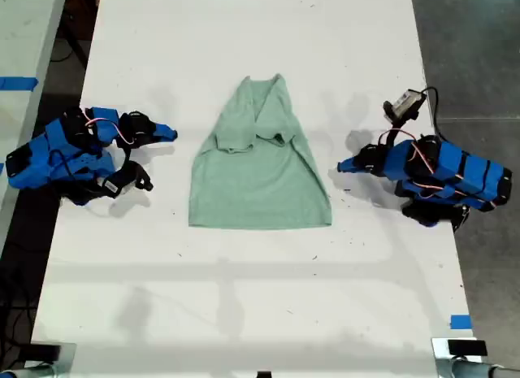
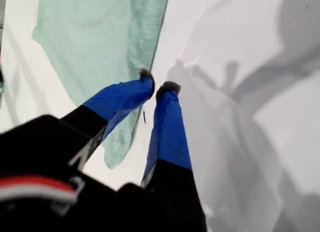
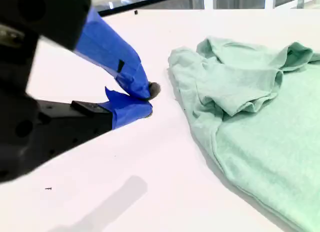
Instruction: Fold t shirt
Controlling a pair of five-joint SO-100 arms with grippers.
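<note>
Exterior view, centre of frame: the t shirt (image 1: 260,187) lies flat on the white surface (image 1: 244,297). Both sleeves are turned in over the chest at its upper end, and the hem is square toward the lower frame.

At the exterior view's right, my first claw (image 1: 341,167) sits just beside the shirt's edge. Its tips are almost pressed together and hold nothing. At the exterior view's left, my second claw (image 1: 169,134) is clear of the cloth, pressed together and empty.

The step in hand appears to be the lengthwise fold. Spread both claws before you descend. Pinch only the top layers at matching points on each side, since the fabric looks thin and may drag. Lift evenly, so that the sleeves do not slip out.
</note>
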